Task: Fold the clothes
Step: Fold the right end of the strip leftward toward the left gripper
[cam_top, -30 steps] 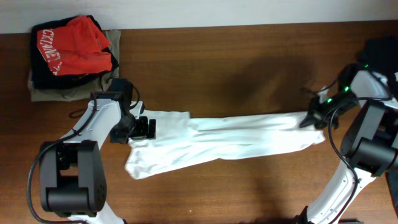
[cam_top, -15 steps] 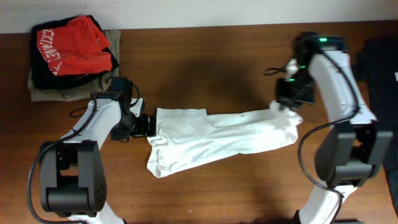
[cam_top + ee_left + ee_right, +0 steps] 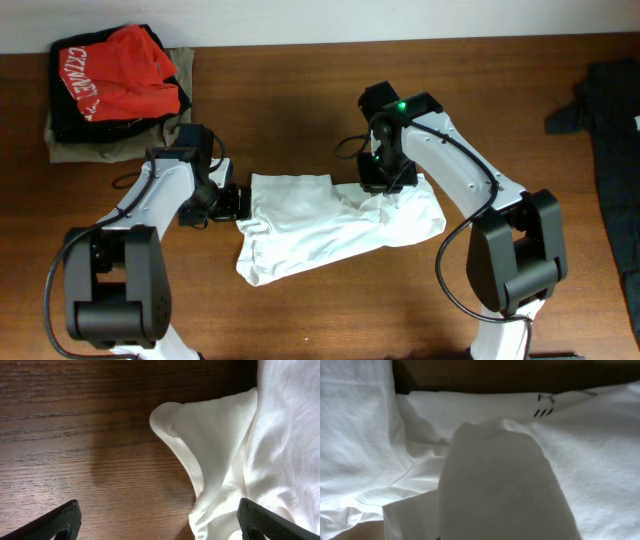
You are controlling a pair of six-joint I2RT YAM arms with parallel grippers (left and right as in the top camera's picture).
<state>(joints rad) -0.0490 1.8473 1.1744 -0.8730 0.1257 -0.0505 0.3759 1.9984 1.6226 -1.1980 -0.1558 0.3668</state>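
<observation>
The clothes, a plain white T-shirt (image 3: 320, 228), lie bunched in the middle of the wooden table (image 3: 300, 110). My right gripper (image 3: 388, 183) points down over the shirt's right part, and that end is doubled back to the left. In the right wrist view a hump of white cloth (image 3: 500, 485) rises to the jaws and hides the fingers, over flat shirt fabric (image 3: 600, 450). My left gripper (image 3: 232, 203) rests at the shirt's left edge. Its jaws stand wide open (image 3: 162, 527), with a curled hem (image 3: 200, 435) lying partly between them, untouched.
A pile with a red garment with white lettering (image 3: 115, 75) on black and beige clothes sits at the back left. A black garment (image 3: 610, 120) lies along the right edge. Bare wood runs along the front of the table.
My right gripper has swept from the far right to the middle, carrying the shirt's right end over the rest. The shirt slid slightly right. The left arm stayed put.
</observation>
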